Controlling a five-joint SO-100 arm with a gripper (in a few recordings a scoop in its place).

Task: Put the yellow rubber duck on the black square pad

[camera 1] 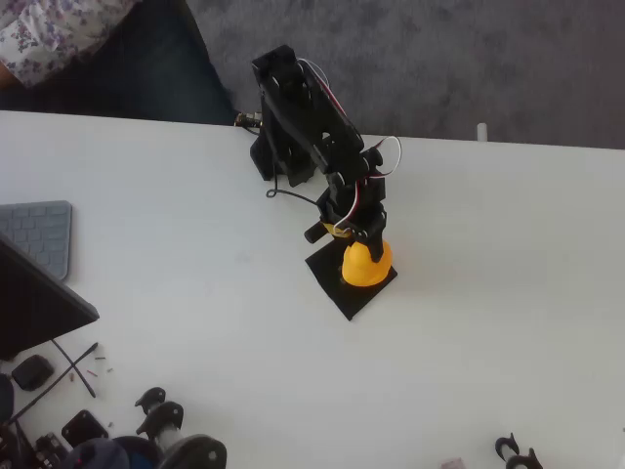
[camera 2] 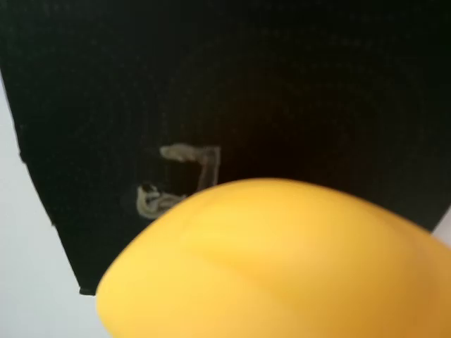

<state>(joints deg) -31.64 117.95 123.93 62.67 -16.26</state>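
The yellow rubber duck (camera 1: 366, 266) is over the black square pad (camera 1: 337, 281) at the middle of the white table. My black gripper (camera 1: 363, 237) reaches down onto the duck's far side, and its fingers appear shut on the duck. A bit of yellow shows between them. In the wrist view the duck (camera 2: 282, 267) bulges large and blurred across the bottom. The pad (camera 2: 282, 84) spreads behind it, with its grey mark (camera 2: 187, 176) just left of the duck. I cannot tell whether the duck rests on the pad or hangs just above it.
A grey keyboard (camera 1: 39, 234) and a dark laptop corner (camera 1: 39, 303) lie at the left edge. Black parts and cables (camera 1: 156, 430) clutter the bottom left, and a small black piece (camera 1: 518, 451) sits bottom right. A person (camera 1: 59, 39) sits beyond the table's far edge.
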